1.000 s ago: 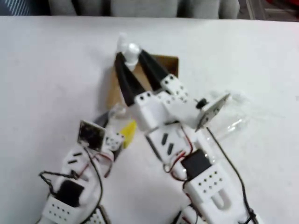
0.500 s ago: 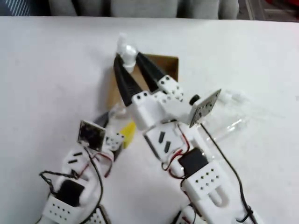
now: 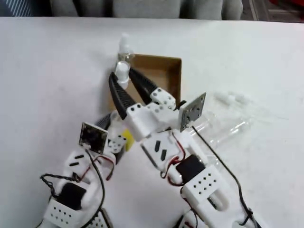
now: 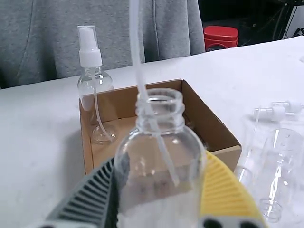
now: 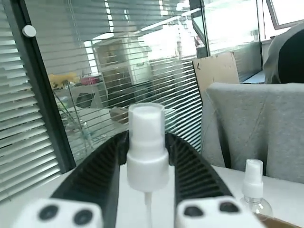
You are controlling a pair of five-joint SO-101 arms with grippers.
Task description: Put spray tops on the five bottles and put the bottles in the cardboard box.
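One capped bottle stands inside cardboard box; beside box, left gripper clamps open bottle upright so right gripper, clamped on spray top, can feed tube down neck.

White table stretches wide, grey seat backs lined up along its far edge. Slatted blinds hang beside a dark frame, daylight pours through the glazing, and a red tub sits behind.

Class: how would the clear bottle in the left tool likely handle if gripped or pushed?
The bottle looks empty, so probably light. Its smooth round wall may prove slippery. Narrow and unweighted, it could tip if pushed.
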